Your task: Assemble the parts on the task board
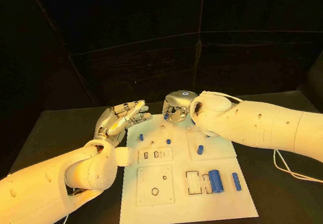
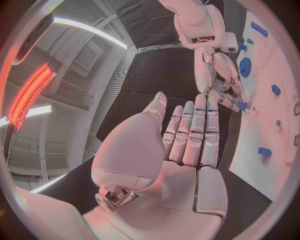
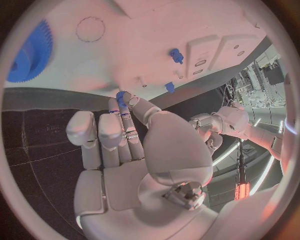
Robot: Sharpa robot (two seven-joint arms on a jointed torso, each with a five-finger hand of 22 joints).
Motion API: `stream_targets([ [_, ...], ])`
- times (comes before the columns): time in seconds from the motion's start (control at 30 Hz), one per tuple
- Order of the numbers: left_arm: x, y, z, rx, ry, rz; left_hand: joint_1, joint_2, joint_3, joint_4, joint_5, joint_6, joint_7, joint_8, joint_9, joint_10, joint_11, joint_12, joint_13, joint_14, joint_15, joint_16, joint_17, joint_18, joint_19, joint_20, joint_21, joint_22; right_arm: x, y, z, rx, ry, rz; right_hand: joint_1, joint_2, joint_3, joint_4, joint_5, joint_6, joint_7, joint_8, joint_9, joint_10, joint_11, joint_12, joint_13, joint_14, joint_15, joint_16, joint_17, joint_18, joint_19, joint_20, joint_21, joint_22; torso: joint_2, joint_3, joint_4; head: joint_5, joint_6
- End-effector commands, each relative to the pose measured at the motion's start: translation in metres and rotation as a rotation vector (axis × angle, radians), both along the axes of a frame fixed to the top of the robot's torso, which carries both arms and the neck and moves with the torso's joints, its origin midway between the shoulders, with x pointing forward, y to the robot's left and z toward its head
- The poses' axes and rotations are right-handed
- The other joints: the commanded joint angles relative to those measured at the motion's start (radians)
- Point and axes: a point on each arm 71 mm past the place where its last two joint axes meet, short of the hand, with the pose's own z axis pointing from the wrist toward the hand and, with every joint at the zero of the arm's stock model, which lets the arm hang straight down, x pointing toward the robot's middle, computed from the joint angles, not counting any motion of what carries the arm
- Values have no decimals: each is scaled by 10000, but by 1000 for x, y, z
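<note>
Warm yellow light is falling from above on the task board (image 1: 187, 195) and white arms | backdrop behind is staying near black | red glow is tinting both wrist views, with a bright strip lamp glaring at one rim | fisheye is bending straight edges.

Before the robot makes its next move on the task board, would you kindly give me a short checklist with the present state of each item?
1. Right hand holds a part: ok; a small blue piece is pinched at its fingertips.
2. Left hand free: ok; its fingers lie straight and hold nothing, beside the task board.
3. Board lies flat on the table: ok.
4. Held piece lined up over its slot: cannot tell; the hand hides it in the head view.
5. Other parts at rest: ok; the large blue cylinder and the slim one lie on the board.
</note>
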Motion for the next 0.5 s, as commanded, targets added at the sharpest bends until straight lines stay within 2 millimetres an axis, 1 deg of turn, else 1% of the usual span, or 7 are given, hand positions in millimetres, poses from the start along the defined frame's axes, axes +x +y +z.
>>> stream_targets([
  [0.03,0,-2,2,-86,-174,-53,3,55,-3,-54,10,-61,16,-69,-11,-58,-13,-43,-15,54,-20,-56,10,140,72,26,-54,-11,2,2,1,-182,-49,-146,-19,-113,54,-17,-48,-24,72,-43,18,-49,26,-54,-11,54,38,41,-8,-141,25,22,56,7,7,-6,4,-13,-37],
  [0.3,0,-3,3,-112,-167,-110,-1,58,-4,-53,10,-61,17,-71,-11,-60,-13,-46,-15,56,-20,-58,11,140,73,26,-55,-12,3,7,-1,-276,-79,-252,-31,-116,89,16,-66,-45,80,-47,15,-81,35,-58,-13,44,46,45,-20,-138,11,30,55,-4,5,-4,13,-30,-65],
  [0.5,0,-3,3,-112,-154,-123,-8,64,-5,-51,10,-61,19,-73,-10,-63,-11,-51,-14,58,-19,-61,13,140,76,26,-57,-14,3,9,-3,-458,65,-298,-50,-178,170,70,-118,-127,112,-57,5,-202,68,-68,-19,22,74,59,-50,-138,-6,54,65,1,9,-11,12,-9,-77],
])
